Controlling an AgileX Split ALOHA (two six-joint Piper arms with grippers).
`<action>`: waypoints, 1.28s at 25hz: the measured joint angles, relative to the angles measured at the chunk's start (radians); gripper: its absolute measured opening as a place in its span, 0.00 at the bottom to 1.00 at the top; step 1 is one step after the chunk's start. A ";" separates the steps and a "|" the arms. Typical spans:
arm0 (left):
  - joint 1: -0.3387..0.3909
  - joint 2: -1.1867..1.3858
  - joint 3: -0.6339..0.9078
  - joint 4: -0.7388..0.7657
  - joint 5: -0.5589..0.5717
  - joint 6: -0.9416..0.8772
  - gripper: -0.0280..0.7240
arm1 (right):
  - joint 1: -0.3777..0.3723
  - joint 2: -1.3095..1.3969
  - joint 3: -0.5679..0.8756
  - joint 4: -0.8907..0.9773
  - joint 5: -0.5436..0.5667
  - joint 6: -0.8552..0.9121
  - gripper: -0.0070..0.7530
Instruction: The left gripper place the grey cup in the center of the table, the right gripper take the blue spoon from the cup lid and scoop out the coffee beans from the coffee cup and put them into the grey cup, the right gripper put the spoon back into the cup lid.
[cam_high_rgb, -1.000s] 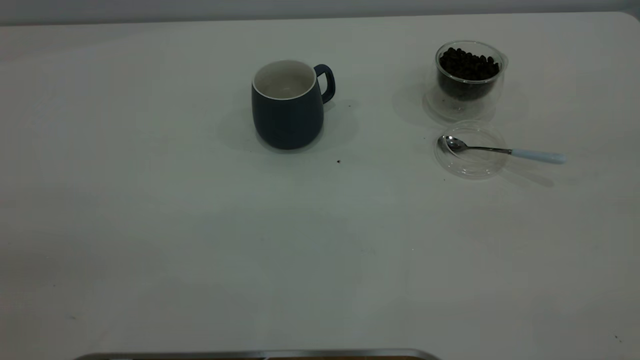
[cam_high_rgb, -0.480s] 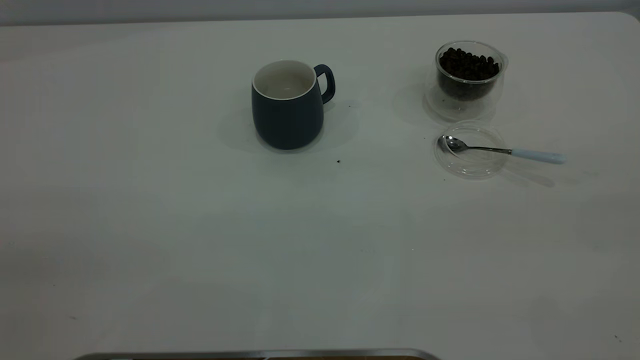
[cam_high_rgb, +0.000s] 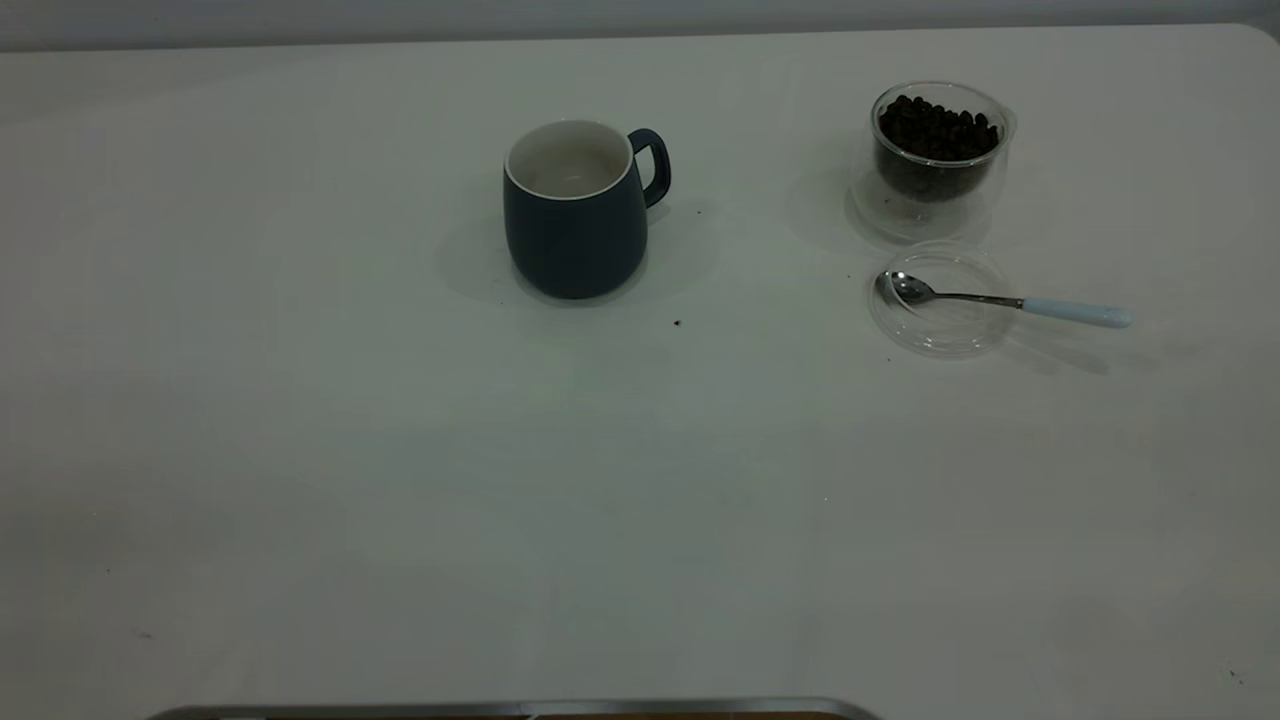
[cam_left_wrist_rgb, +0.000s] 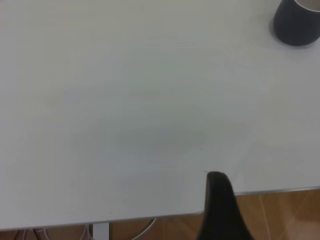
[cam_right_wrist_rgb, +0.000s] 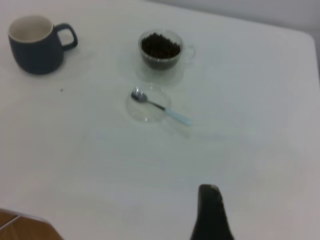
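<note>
Toward the far side of the white table (cam_high_rgb: 400, 480), the grey cup (cam_high_rgb: 575, 215) stands upright near the middle with its handle turned toward the glass coffee cup (cam_high_rgb: 935, 155) of beans, which sits well apart near the right-hand far corner; just in front of that the clear cup lid (cam_high_rgb: 940, 300) holds the bowl of the blue spoon (cam_high_rgb: 1005, 301), whose handle juts past the lid's rim. Wide bare tabletop runs from these things to the near edge. Only one dark finger of the left gripper (cam_left_wrist_rgb: 220, 207) shows, over the table's edge, and one of the right gripper (cam_right_wrist_rgb: 210, 212), above bare table well short of the spoon, so I cannot tell how wide either stands; neither holds anything that can be seen.
</note>
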 joint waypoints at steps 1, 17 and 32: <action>0.000 0.000 0.000 0.000 0.000 0.000 0.77 | 0.000 0.000 0.002 0.000 0.001 0.000 0.75; 0.000 0.000 0.000 0.000 0.000 0.000 0.77 | -0.013 0.000 0.009 -0.021 0.005 0.102 0.61; 0.000 0.000 0.000 0.000 0.000 0.000 0.77 | -0.013 0.000 0.009 -0.028 0.005 0.117 0.49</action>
